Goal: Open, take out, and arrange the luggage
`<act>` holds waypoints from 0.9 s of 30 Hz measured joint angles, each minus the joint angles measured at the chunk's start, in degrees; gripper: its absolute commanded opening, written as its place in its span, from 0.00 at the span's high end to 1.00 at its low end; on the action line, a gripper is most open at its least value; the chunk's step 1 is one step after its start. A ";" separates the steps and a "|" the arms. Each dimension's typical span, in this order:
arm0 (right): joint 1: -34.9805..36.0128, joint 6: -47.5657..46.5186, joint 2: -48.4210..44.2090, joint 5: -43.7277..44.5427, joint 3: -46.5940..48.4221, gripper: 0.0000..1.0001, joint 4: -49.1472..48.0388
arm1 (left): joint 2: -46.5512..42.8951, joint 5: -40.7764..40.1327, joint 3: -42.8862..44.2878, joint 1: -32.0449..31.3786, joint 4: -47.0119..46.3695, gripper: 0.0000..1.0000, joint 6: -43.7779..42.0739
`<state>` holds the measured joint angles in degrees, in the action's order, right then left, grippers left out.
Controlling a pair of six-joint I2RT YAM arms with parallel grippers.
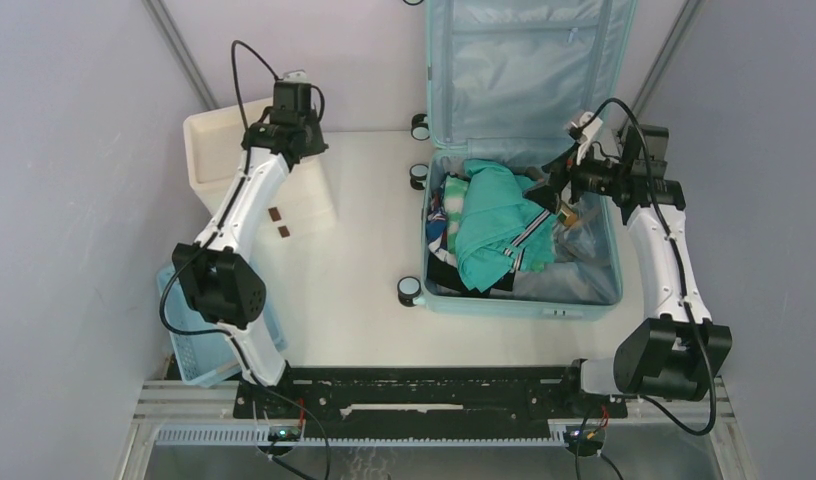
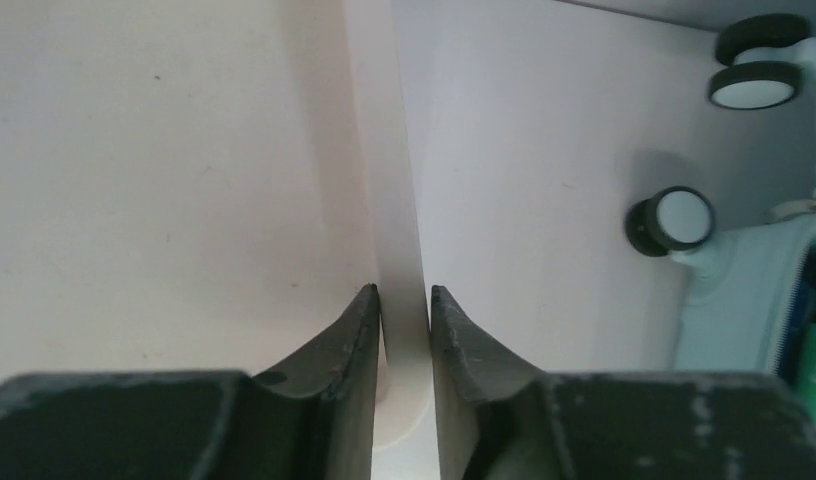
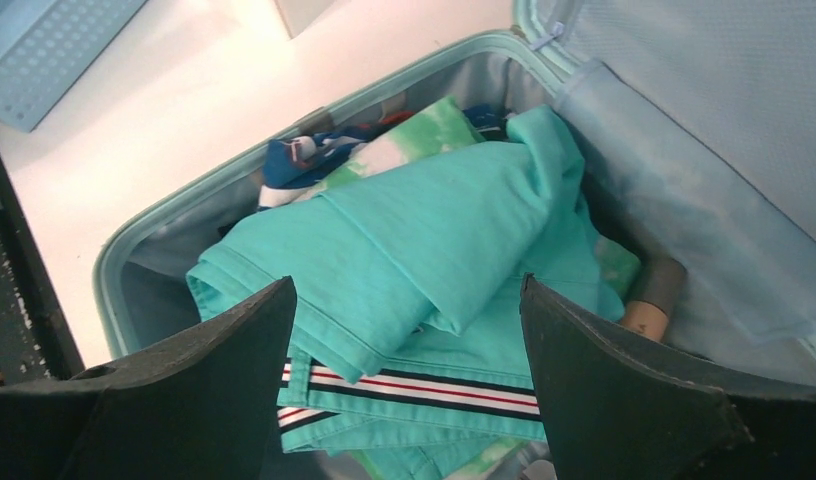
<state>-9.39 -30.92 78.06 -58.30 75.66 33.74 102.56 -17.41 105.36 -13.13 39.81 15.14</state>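
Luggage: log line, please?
luggage open | teal garment inside | right gripper open over it | left gripper shut on drawer unit

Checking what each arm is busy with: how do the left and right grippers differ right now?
The left gripper is closed on a thin wall of the white drawer unit; the right gripper is wide open, holding nothing. The left is outside the suitcase; the right hangs over the teal garment inside it. Both have dark fingers.
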 measured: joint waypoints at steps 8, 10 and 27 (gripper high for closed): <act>3.56 -1.55 -0.22 -0.37 -0.11 0.11 2.16 | 1.36 6.19 2.86 0.92 1.70 0.89 4.70; 4.39 -1.86 -0.22 -0.39 -0.28 0.11 2.47 | 1.62 7.41 3.34 0.59 1.86 0.89 5.57; 6.54 -2.23 -0.22 -0.61 -0.39 0.11 2.71 | 11.43 18.47 14.84 -6.32 0.52 0.62 16.61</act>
<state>-2.85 -33.15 77.84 -58.92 75.26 36.45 113.99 1.06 120.20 -19.44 40.34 31.75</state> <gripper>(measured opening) 0.894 0.274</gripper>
